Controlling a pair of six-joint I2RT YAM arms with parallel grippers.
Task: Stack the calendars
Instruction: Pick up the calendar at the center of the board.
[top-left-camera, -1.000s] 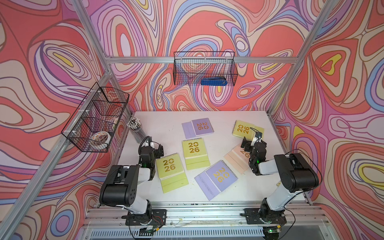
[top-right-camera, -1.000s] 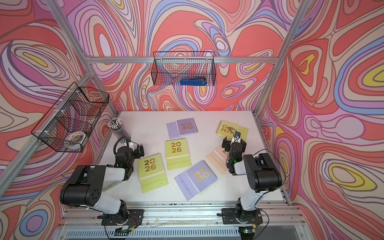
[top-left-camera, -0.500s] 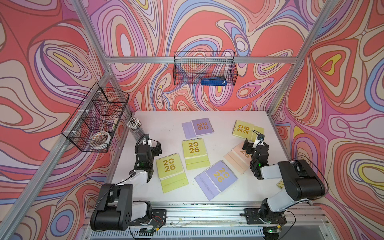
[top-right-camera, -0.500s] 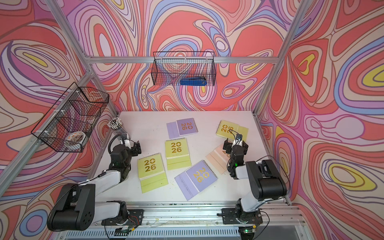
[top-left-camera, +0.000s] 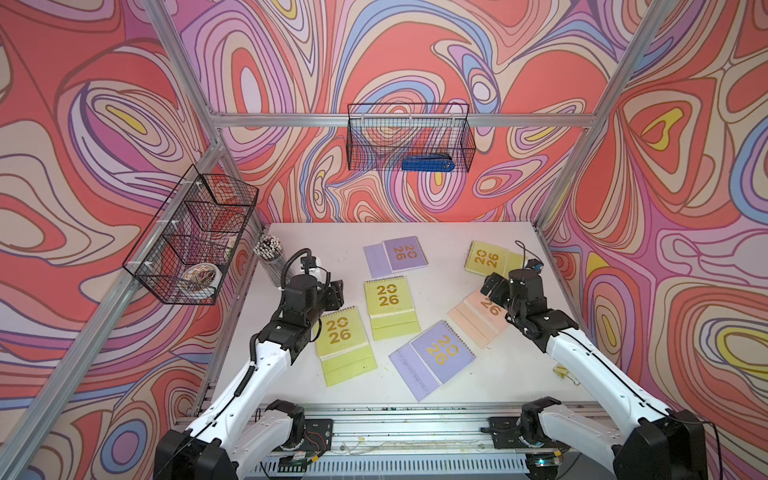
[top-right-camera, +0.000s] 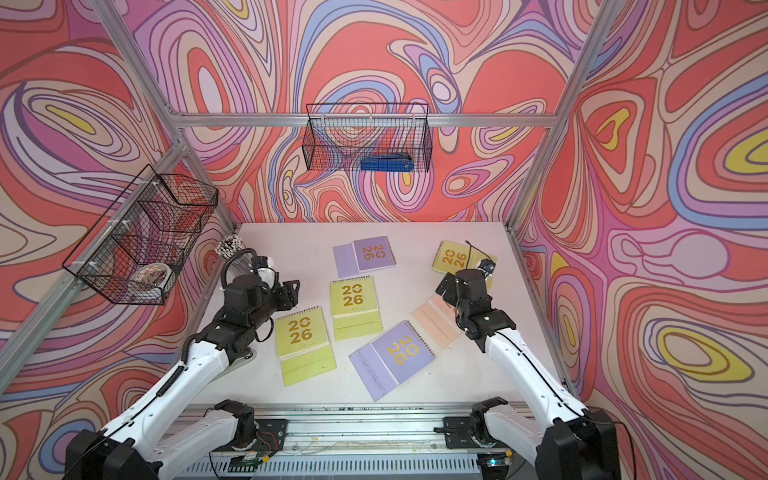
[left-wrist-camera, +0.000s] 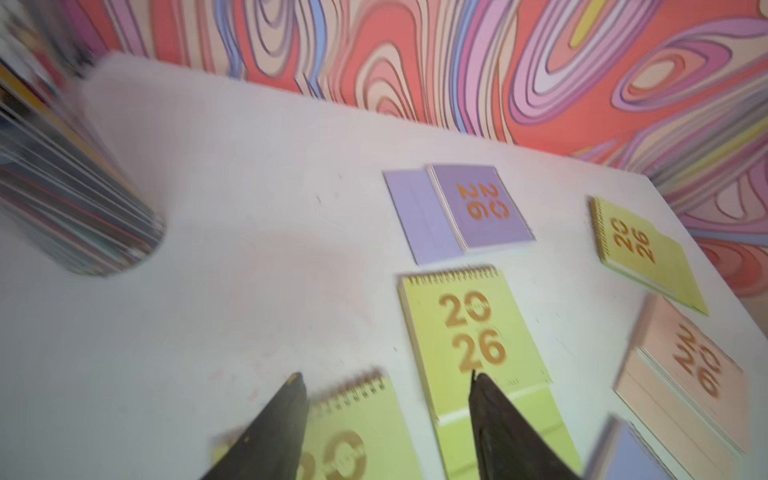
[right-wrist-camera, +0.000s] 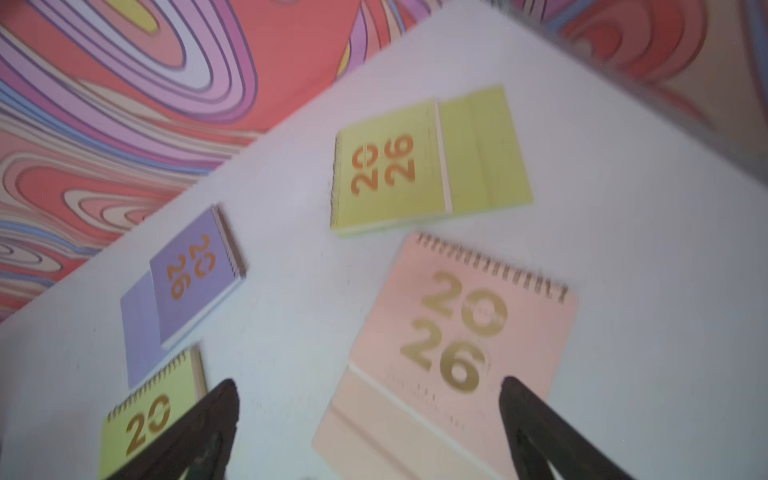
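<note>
The left gripper (left-wrist-camera: 386, 378) is seen with its jaws partly parted and nothing between them, over the spiral edge of the nearest flat yellow-green spiral-bound card calendar (top-left-camera: 340, 336). The right gripper (right-wrist-camera: 370, 384) is spread wide and empty, poised over the flat peach spiral-bound card calendar (top-left-camera: 473, 320); contact cannot be told.

Progress is judged to be at the very start. No calendar is lifted and none is laid on another. All six lie singly on the white tabletop (top-left-camera: 498, 374):
- a second yellow-green calendar (top-left-camera: 388, 301), beside the first
- a lilac calendar (top-left-camera: 405, 254), beyond it
- a third yellow-green calendar (top-left-camera: 486, 259), far right, near the peach one
- a second lilac calendar (top-left-camera: 442, 353), at the front

Five placements are left.

Gold "2026" is read on every cover, as "20" over "26". The small print beneath is too fine to read. No brand is made out.
</note>
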